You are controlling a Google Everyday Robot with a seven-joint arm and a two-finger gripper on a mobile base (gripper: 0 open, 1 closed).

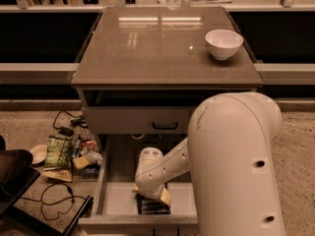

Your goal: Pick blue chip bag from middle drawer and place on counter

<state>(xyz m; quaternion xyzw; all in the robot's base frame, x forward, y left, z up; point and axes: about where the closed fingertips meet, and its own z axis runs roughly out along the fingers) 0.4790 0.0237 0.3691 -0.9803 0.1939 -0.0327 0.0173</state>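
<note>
Our hand (pixel 157 196) sits low in the wide grey middle drawer (pixel 120 200), right on the dark navy crinkly chip bag (pixel 153 207); gripping or not, we cannot tell. A shallow pinch could let it slip.

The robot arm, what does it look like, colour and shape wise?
The arm is smooth and cream-white: a fat rounded upper shell with two small dark holes, narrowing to a slim forearm and a domed wrist with tiny dark dots. No cables show. The gripper, down in the drawer, looks tan at its end.
</note>
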